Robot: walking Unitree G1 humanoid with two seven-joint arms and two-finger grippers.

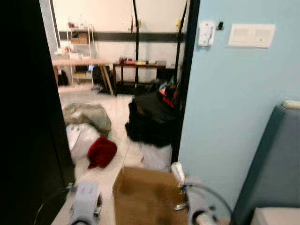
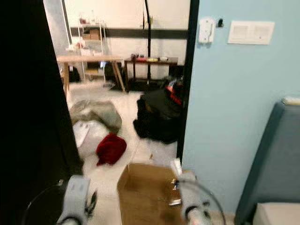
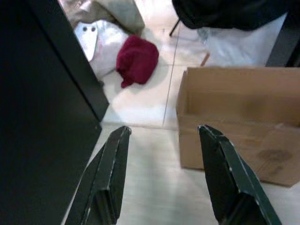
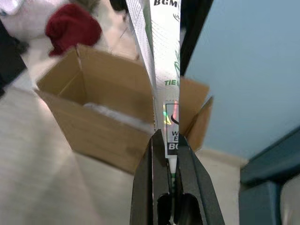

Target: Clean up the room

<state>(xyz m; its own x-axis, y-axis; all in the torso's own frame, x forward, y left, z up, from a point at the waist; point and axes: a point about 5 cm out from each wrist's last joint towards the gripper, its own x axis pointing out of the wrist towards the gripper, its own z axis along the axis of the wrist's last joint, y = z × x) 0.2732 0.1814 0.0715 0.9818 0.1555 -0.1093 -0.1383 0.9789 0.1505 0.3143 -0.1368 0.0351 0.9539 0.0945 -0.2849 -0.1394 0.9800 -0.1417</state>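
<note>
1. Pale tiled floor (image 3: 140, 108) by a blue wall (image 1: 225, 117), doorway beyond.
2. Nearest: left claw (image 3: 161, 133) spread wide over bare tile; right claw (image 4: 169, 140) pinched on a flat white packet (image 4: 164, 56) (green lettering) above the open cardboard box (image 1: 145, 197).
3. Past the box: red cloth (image 1: 101, 152), white bag (image 1: 80, 138), black bag (image 1: 152, 117).
4. Farthest: wooden tabletop (image 1: 77, 62).

Soft blur, bright far room, dim foreground

Brown cardboard box (image 1: 145, 197), dark red cloth (image 1: 101, 152) beyond the box, white bag (image 1: 80, 138) beside the cloth, black bag (image 1: 152, 117) behind the box, pale blue wall (image 1: 229, 108), white packet with green and black print (image 4: 161, 56) over the box
</note>
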